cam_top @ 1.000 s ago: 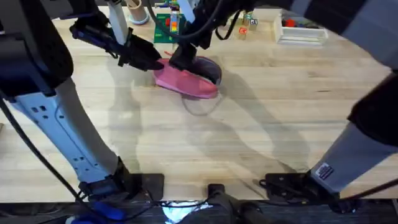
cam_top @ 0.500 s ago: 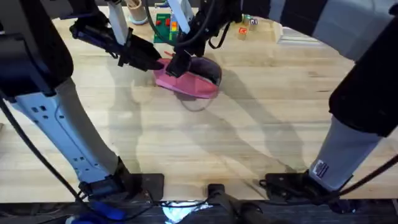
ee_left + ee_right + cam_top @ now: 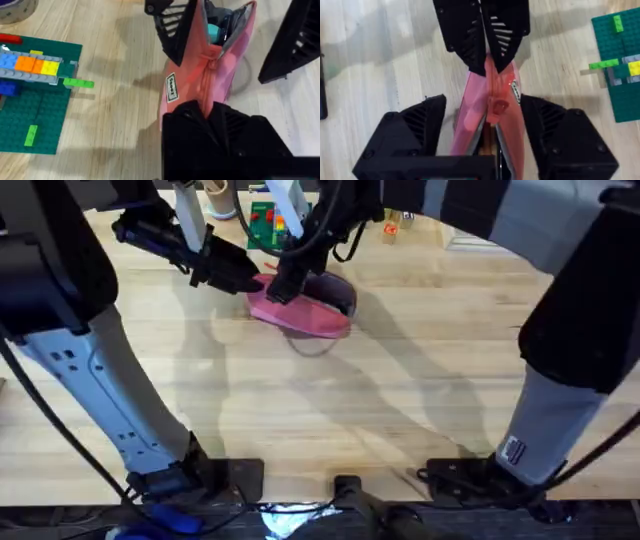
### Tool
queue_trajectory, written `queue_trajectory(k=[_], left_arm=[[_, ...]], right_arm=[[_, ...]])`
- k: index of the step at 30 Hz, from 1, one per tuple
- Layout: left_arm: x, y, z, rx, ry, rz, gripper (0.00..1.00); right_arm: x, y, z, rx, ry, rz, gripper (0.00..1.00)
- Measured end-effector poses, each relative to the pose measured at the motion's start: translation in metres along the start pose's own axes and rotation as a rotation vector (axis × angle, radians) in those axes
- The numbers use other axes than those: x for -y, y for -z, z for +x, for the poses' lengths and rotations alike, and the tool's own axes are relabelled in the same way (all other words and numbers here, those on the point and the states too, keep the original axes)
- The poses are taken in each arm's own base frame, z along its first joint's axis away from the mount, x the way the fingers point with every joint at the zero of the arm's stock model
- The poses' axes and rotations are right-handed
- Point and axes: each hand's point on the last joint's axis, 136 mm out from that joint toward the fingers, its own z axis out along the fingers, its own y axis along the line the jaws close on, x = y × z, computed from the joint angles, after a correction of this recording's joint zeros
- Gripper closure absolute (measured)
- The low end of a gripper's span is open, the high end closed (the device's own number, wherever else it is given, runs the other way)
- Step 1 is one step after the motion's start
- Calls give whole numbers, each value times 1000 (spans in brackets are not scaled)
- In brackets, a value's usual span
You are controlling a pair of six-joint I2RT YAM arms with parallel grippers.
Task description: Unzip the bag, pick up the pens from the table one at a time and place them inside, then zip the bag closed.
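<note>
- bag (image 3: 300,313) lies on the table (image 3: 400,400) at the far middle, pink, oblong, one end toward the left arm, the other end open with dark lining showing
- left gripper (image 3: 243,278) reaches in from the far left; its fingers are pinched tight on the near end of the bag, seen in the left wrist view (image 3: 207,112) with pink fabric and the zipper seam squeezed between them
- right gripper (image 3: 283,285) comes down from above onto the bag's top edge; in the right wrist view (image 3: 487,135) its fingers stand wide apart, one on each side of the bag, no clamp on the fabric
- right wrist view also shows the left gripper's tips (image 3: 487,60) closed on the bag's end just past the zipper pull (image 3: 496,106)
- bag mouth gapes open in the left wrist view (image 3: 220,30); something teal sits inside, can't tell what it is
- small white label (image 3: 171,88) on the bag's side
- green brick baseplate (image 3: 30,95) with coloured bricks sits beside the bag, apart from it; also at the far edge in overhead (image 3: 268,222)
</note>
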Motion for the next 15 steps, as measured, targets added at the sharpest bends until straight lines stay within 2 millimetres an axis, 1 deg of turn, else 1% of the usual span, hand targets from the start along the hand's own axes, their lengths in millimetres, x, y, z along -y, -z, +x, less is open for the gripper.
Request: queue_trajectory(k=[2, 6, 8, 9, 11, 12, 13, 14, 15], left_arm=[[0, 0, 0, 0, 0, 0, 959], [0, 0, 0, 0, 0, 0, 959], [0, 0, 0, 0, 0, 0, 959], [0, 0, 0, 0, 0, 0, 959], [0, 0, 0, 0, 0, 0, 959], [0, 0, 0, -1, 2, 2, 959], [1, 0, 0, -3, 5, 4, 959], [1, 0, 1, -4, 6, 5, 959], [1, 0, 1, -5, 6, 5, 959]], right_arm=[[0, 0, 0, 0, 0, 0, 172], [0, 0, 0, 2, 2, 1, 300], [1, 0, -1, 3, 2, 2, 412], [1, 0, -1, 3, 2, 2, 468], [1, 0, -1, 4, 2, 3, 642], [1, 0, -1, 5, 4, 5, 750], [2, 0, -1, 5, 5, 9, 886], [3, 0, -1, 6, 3, 10, 946], [3, 0, -2, 7, 3, 11, 961]])
